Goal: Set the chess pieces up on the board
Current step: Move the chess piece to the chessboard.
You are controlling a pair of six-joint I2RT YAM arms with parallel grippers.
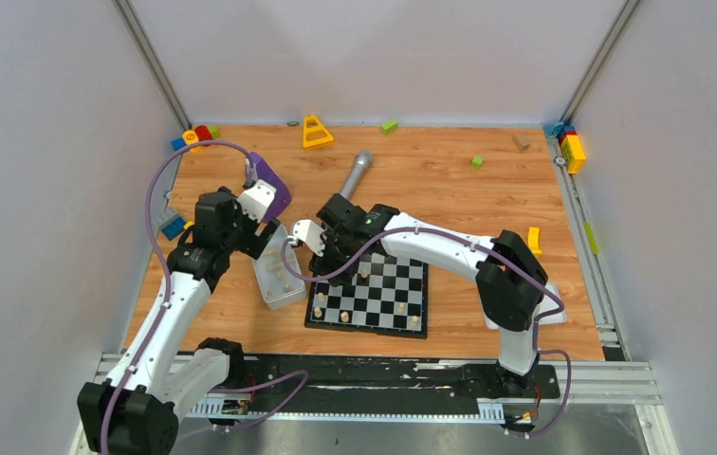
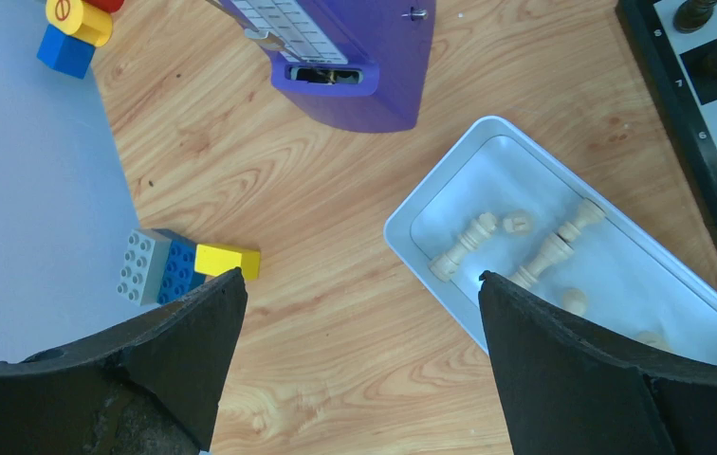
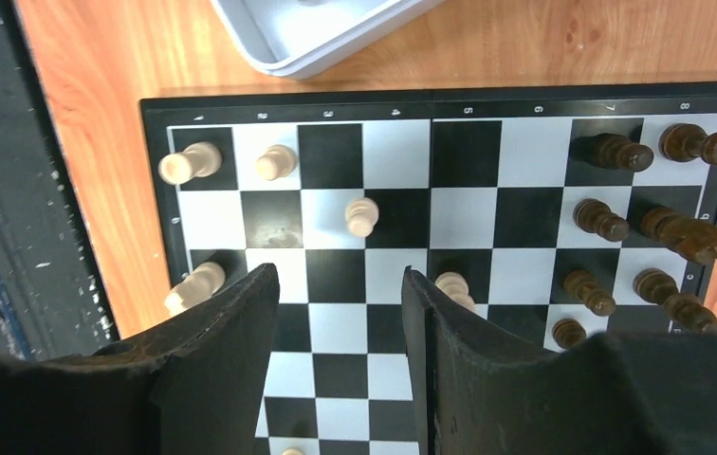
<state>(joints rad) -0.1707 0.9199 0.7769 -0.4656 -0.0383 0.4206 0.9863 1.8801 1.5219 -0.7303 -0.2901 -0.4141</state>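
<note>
Both sets of jaws apart & empty: left gripper [image 2: 359, 277] above white plastic tray [image 2: 516, 171] w/ pale wooden chess pieces [image 2: 464, 245] lying inside, right gripper [image 3: 338, 273] low over black-and-white chessboard [image 3: 525, 152], prob could clip the pale pawn [image 3: 450, 282] beside its finger.

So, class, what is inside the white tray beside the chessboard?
Light pieces lie loose in the tray: two tall ones on their sides and a few small ones. A finger of the left pincer covers its near corner, hiding anything there.
</note>
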